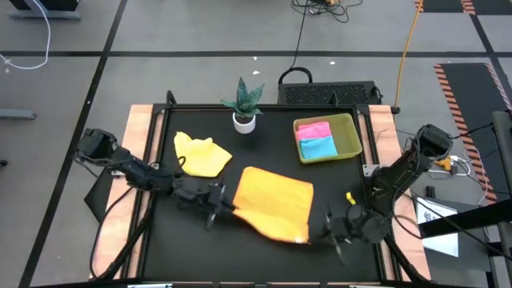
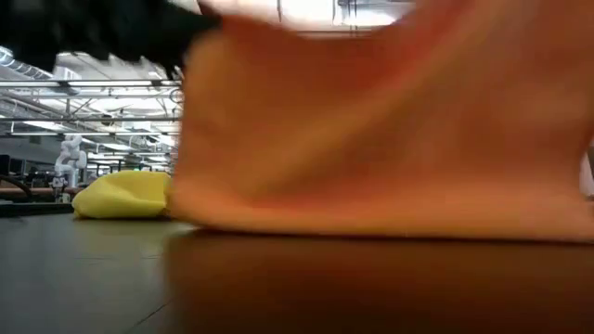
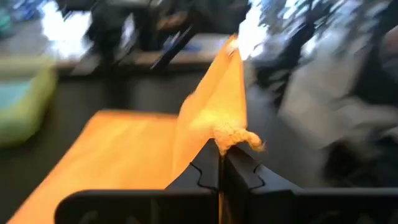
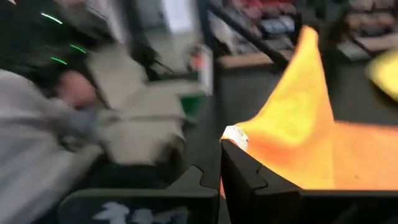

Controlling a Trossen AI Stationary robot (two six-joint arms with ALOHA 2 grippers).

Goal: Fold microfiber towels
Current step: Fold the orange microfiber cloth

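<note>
Orange towel [image 1: 276, 202] lying mid-frame on the surface [image 1: 160, 248], being pinched by left fingers [image 3: 208, 171] and right fingers [image 4: 239, 168], each clamped on a corner.

text: none legible — labels: none — signs: none readable in any view

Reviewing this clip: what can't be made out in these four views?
- Low view: the orange towel fills the frame, hiding the tray, the plant and one of the tools; only the yellow towel shows beside it.
- High view: the pink towel and blue towel in the tray are too small to judge their folds.
- Left wrist view: background is blurred.
- Right wrist view: a person's sleeve is blurred.
</note>
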